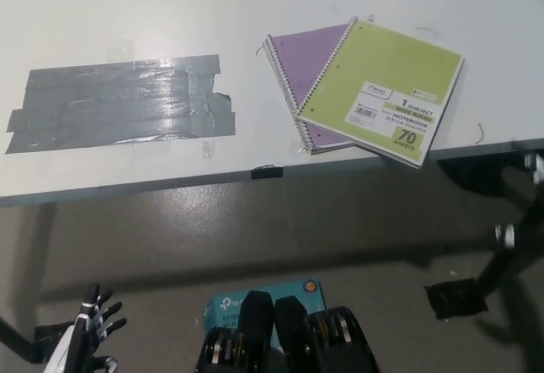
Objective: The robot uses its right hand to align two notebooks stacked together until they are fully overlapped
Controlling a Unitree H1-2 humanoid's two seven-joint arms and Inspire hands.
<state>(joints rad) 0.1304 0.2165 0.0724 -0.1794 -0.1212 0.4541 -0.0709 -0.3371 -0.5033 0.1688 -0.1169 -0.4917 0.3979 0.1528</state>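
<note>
Two spiral notebooks lie stacked on the white table [127, 16] at the right. The green notebook [382, 88] is on top, turned clockwise, and its near right corner pokes past the table's front edge. Under it the purple notebook [306, 59] shows at the left and along the near side. My left hand [93, 326] hangs low at the lower left, below the table edge, fingers spread and holding nothing. A blurred dark shape at the right edge, below the table, may be my right arm; my right hand does not show.
A wide patch of grey tape [119, 103] covers the table's left part. A small black clip [267, 171] sits on the front edge. Below on the floor are a teal box [223, 307] and a black stand foot [457, 296].
</note>
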